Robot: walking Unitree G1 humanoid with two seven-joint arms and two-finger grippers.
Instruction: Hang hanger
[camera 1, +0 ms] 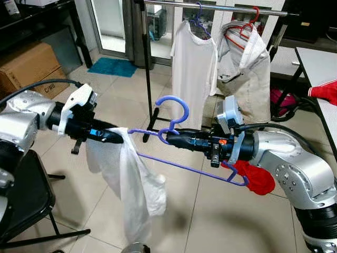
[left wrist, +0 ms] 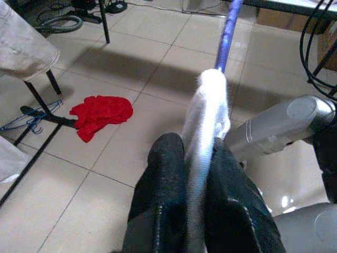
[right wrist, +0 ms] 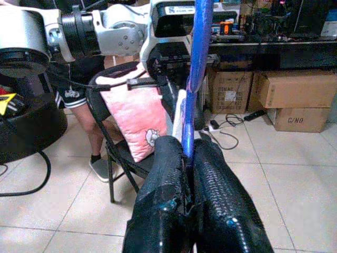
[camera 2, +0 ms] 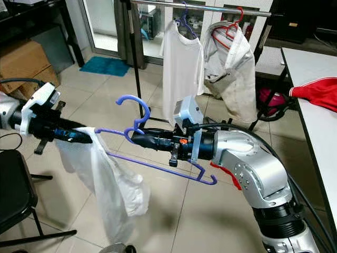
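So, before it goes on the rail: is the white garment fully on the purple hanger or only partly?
Partly. The white garment drapes off one end of the purple hanger; the other end is bare.

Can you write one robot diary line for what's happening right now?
right gripper: shut on purple hanger | left gripper: shut on white garment | rack: ahead

Silver arms w/ black cables, white wrist housings, black-fingered left pincer [camera 1: 118, 136].

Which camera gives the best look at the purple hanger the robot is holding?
The left eye view: most of the purple hanger shows, hook to far corner, with the right gripper at its neck. The right eye view shows nearly the same. Each wrist view catches just a short stretch of it.
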